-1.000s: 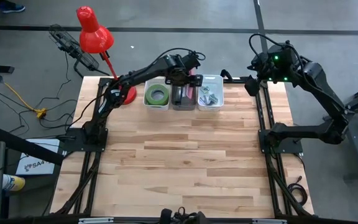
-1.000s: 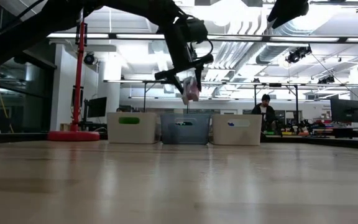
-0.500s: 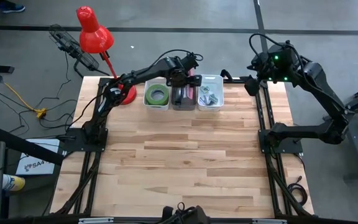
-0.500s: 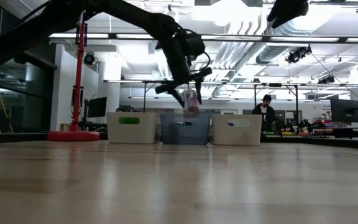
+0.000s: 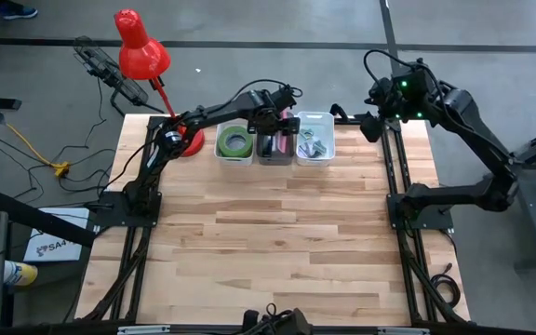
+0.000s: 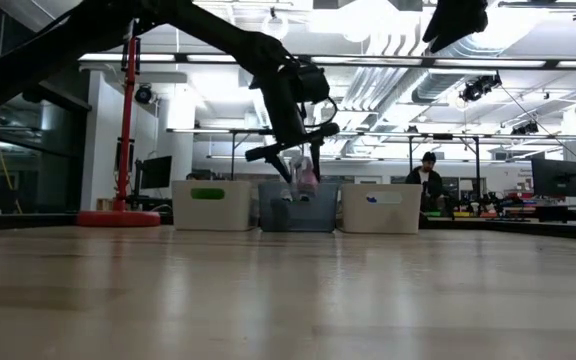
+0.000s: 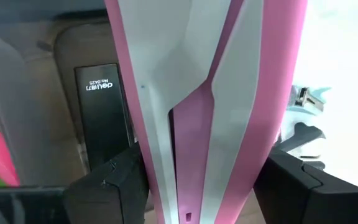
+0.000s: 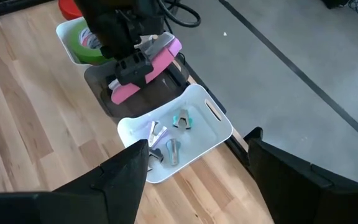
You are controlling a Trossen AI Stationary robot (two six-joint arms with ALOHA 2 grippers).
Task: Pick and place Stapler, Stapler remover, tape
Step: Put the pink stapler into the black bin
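Grey concrete floor, red desk lamp, bright ceiling lights, exposed ducts overhead.

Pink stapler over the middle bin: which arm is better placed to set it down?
Left. The left gripper already holds the pink stapler above the grey bin; the right gripper hangs high and apart.

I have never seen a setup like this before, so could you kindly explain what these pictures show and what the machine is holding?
This is a robot with two dark arms at a wooden table. One picture looks straight down, one looks level across the tabletop, and two come from cameras on the arms' wrists. At the table's far edge stand three bins in a row: the left bin with green tape, the grey middle bin, and the right bin with small metal staple removers. The left end effector grips a pink and white stapler and holds it over the middle bin. The right end effector waits open, off the table's far right corner.
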